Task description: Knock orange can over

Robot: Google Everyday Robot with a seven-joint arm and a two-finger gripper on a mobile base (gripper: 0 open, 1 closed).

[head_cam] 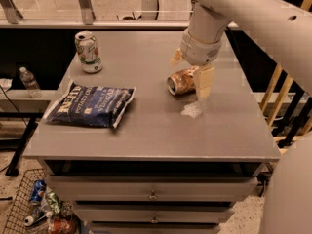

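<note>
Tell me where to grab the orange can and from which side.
Grip the orange can across its round body, coming down from above: it lies on its side, top end facing left, leaving the curved flanks exposed. The claw hangs just above it, open.
</note>
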